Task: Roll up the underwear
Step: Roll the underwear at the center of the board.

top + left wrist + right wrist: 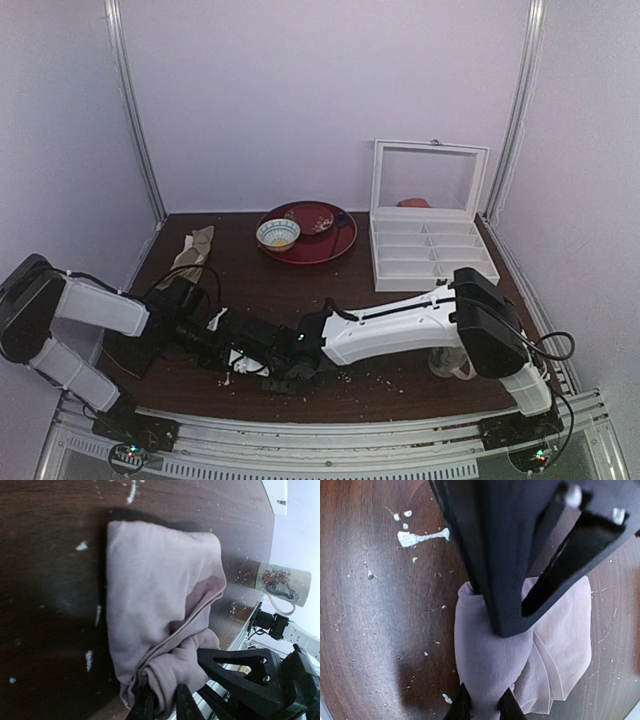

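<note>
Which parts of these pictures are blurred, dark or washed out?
Left wrist: the underwear is sharp, but the wall beyond the mug is washed out. Right wrist: the left gripper is a blurred black mass near the lens, and the table shows glare. Top external: lilac cast, dim overall.

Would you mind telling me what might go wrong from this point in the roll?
The left gripper and right gripper both pinch the bunched part of the underwear, very close together, so they might collide or tug it unevenly. The fabric looks crumpled rather than layered, so the roll may come out loose.
</note>
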Motion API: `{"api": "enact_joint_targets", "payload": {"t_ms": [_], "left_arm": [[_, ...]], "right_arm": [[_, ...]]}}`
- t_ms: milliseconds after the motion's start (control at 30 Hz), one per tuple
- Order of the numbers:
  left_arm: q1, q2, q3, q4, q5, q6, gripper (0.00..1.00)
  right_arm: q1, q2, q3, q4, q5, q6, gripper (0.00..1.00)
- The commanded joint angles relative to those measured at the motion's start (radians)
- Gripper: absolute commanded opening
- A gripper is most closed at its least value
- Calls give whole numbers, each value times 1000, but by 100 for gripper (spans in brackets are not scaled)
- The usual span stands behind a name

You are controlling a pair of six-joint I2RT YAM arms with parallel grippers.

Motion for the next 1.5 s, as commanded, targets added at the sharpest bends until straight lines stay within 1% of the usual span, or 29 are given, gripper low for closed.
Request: {"api": "enact_joint_targets", "payload": {"t_ms": [0,100,267,333,533,633,800,1033,1200,1300,1467], "left_arm": [[57,-47,-17,-4,34,-8,25],[102,-86,-17,-34,47,-8,32],[152,-160,-4,-105,36,-2,33],[155,-175,4,-127,27,0,33],[157,-180,0,-115,26,-17,33],[157,-183,-4,-103,31,-24,33],[158,-186,-10,-96,26,-30,33],[157,-190,-23,-81,18,-42,33],[157,-184,-27,-65,14,-47,33],[157,-185,-28,-66,11,-42,33],[158,-178,-22,-57,18,-34,34]], "right_arm": [[-35,8,-24,-48,-133,47,0],[-60,9,-23,-54,-211,75,0],[-97,15,-10,-71,-320,116,0],[-115,21,-4,-79,-370,135,0],[-180,42,13,-89,-533,202,0],[-227,67,30,-94,-657,241,0],[-287,123,82,-130,-809,301,0],[-345,168,101,-126,-958,420,0],[-376,172,72,-82,-1021,502,0],[-381,177,75,-96,-1031,520,0],[-381,212,127,-168,-1032,517,0]]}}
